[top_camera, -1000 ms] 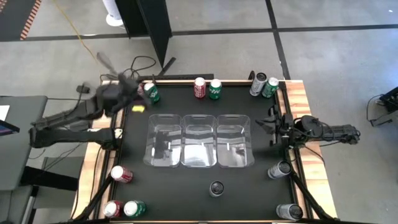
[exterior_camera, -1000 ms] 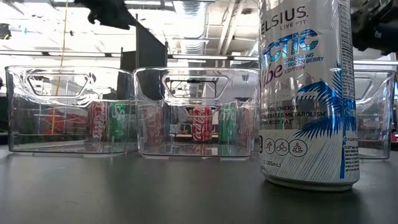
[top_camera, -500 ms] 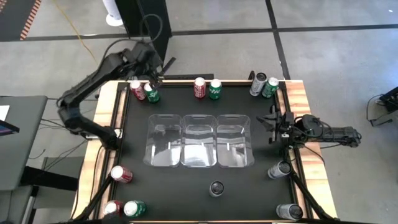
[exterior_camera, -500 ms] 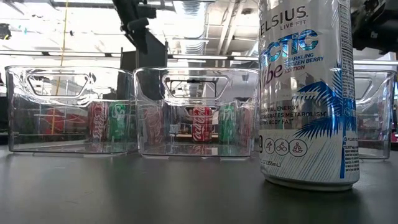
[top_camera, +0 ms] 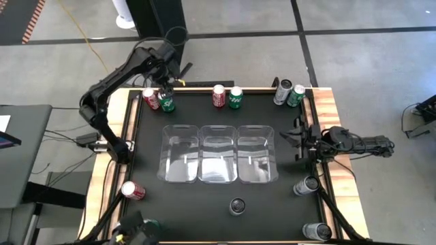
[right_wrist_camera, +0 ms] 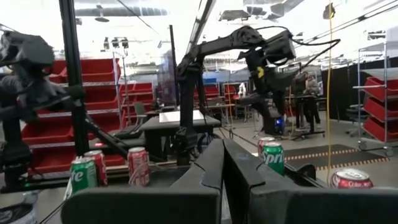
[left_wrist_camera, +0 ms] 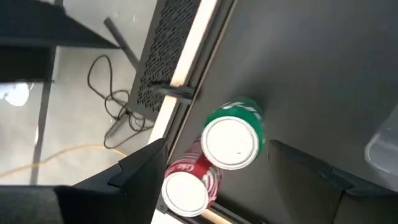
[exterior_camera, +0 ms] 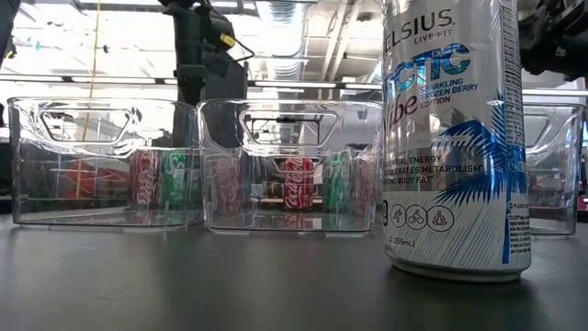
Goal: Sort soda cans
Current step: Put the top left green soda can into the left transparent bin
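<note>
Far-left pair: a green soda can (top_camera: 167, 102) and a red soda can (top_camera: 150, 99) stand touching at the table's far-left corner; the left wrist view looks down on both silver tops.
Far-middle pair: a red can (top_camera: 219, 96) and a green can (top_camera: 236, 97) stand side by side by the far edge.
Far-right pair: a silver-grey can (top_camera: 282, 92) with a green one (top_camera: 296, 95) against it.
Near-left cans: one red can standing upright by the left edge; another green can (top_camera: 151, 226) at the near-left corner (partly hidden by dark gear).
Right-edge cans: two silver-grey cans (top_camera: 306, 185) standing upright along the right side.
Near-middle can: a Celsius can (exterior_camera: 457, 138) stands upright just in front of the low camera, nearer than the trays.
Clear plastic trays (top_camera: 219, 154): three in a row mid-table, nothing inside them.
Left gripper (top_camera: 163, 85): hanging over the far-left pair, fingers spread either side of the green soda can, gripping nothing.
Right gripper (top_camera: 296, 138): waiting at the table's right edge beside the right-hand tray, fingers pressed together (nothing between them).
Table (top_camera: 204, 204): black top with a wooden rim.
</note>
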Robot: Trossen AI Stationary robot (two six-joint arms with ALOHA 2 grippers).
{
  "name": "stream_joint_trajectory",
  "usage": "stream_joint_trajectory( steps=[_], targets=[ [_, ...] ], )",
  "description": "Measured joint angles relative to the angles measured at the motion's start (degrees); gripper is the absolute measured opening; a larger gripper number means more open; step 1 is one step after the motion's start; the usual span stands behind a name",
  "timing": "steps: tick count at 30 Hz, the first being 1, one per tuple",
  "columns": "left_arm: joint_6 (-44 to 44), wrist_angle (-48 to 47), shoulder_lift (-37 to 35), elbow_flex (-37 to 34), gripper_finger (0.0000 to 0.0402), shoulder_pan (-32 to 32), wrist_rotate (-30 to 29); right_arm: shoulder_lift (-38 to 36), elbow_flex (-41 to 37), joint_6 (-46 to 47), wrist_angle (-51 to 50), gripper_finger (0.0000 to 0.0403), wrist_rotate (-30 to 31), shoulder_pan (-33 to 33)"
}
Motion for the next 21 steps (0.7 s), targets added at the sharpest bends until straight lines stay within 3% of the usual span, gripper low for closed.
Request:
stream_joint_trajectory(
  steps=[6,8,21],
  targets=[
    [-4.52,0.89,-0.31,0.00,0.0280,3.86,0.56,0.11,0.01,0.01,-1.01,0.0029,0.04,-0.09],
    [-4.69,-0.06,-0.34,0.00,0.0281,5.50,4.24,0.11,0.00,0.00,-1.01,0.0029,0.05,-0.15],
    [6.02,-0.17,-0.34,-0.07,0.0309,5.71,9.00,0.13,0.02,-0.02,-1.11,0.0029,0.13,-0.15]
  ],
)
